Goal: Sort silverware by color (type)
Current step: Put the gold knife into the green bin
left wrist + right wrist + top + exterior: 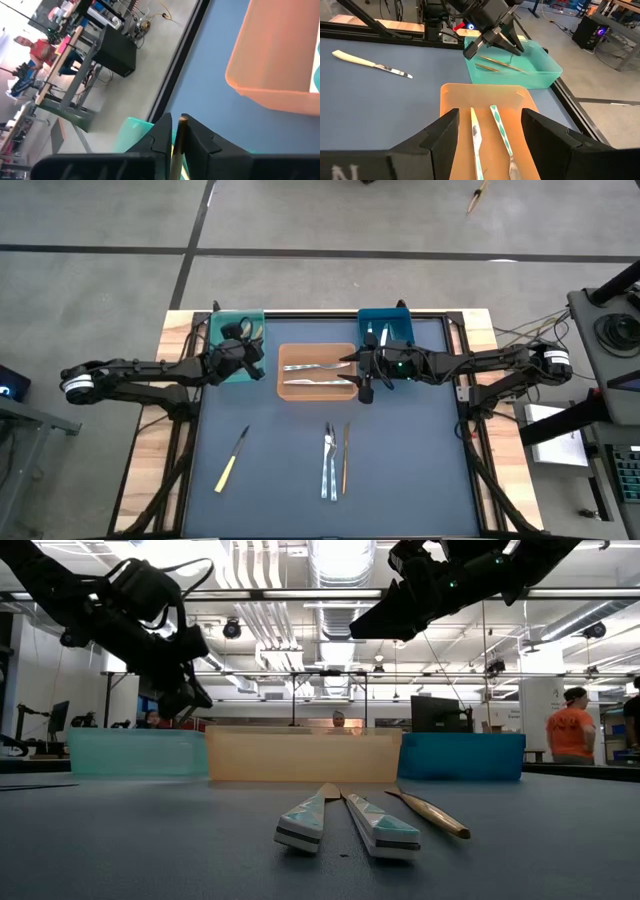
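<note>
My left gripper (247, 350) hangs over the teal bin (216, 322) at the far left, shut on a slim gold piece of silverware (176, 150). Two gold pieces (496, 64) lie in that bin. My right gripper (490, 150) stands open above the orange bin (284, 392), with nothing between its fingers. In that bin lie two silver pieces with patterned handles (318, 373). On the dark mat lie a cream-handled knife (231, 461), two patterned-handled pieces (329, 462) and a gold piece (346, 457). My left gripper has the gold piece pinched in the narrow gap between its two fingers (161, 136). The piece lies along the fingers, and its rounded end (183, 119) sticks out just past the fingertips. It is held clear above the teal bin; which kind of piece it is cannot be told.
A blue bin (402, 318) stands to the right of the orange one, with pieces inside. The three bins sit in a row along the mat's far edge. Bare mat lies between the bins and the loose pieces. People show in the room beyond the table.
</note>
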You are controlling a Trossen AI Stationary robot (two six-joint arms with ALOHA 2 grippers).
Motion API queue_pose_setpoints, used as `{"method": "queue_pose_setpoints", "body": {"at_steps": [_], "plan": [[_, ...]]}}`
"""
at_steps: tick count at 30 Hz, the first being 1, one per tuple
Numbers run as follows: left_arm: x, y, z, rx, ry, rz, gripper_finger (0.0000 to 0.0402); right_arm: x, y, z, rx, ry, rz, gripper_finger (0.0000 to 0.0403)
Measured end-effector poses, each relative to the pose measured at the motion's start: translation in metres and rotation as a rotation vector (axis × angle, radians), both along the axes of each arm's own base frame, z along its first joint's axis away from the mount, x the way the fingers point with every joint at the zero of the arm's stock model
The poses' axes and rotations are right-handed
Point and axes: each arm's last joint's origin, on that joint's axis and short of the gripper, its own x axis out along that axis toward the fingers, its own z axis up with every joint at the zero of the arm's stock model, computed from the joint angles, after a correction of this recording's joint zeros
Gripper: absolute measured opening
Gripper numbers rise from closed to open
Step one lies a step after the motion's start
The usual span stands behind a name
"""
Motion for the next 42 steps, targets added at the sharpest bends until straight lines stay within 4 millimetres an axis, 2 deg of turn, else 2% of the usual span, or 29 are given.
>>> {"method": "queue_pose_setpoints", "body": {"at_steps": [11, 22, 32, 38, 42], "plan": [[-0.0021, -0.0009, -0.0043, -0.034, 0.020, 0.012, 0.0064, 0.0000, 0.0002, 0.0000, 0.005, 0.000, 0.007, 0.0206], [-0.0021, -0.0011, -0.0044, -0.038, 0.015, 0.014, 0.0083, 0.0001, 0.0002, 0.0000, 0.005, 0.003, 0.007, 0.0206], [-0.0021, -0.0011, -0.0043, -0.049, -0.003, 0.024, 0.0131, 0.0000, 0.0002, 0.0000, 0.005, 0.003, 0.007, 0.0206], [0.0007, -0.0004, 0.0010, -0.100, -0.108, 0.068, 0.0139, 0.0000, 0.0002, -0.0001, 0.005, 0.004, 0.007, 0.0206], [0.0015, -0.0002, 0.0035, -0.192, -0.177, 0.134, 0.0139, 0.0000, 0.0002, -0.0001, 0.006, 0.005, 0.007, 0.0206]]}}
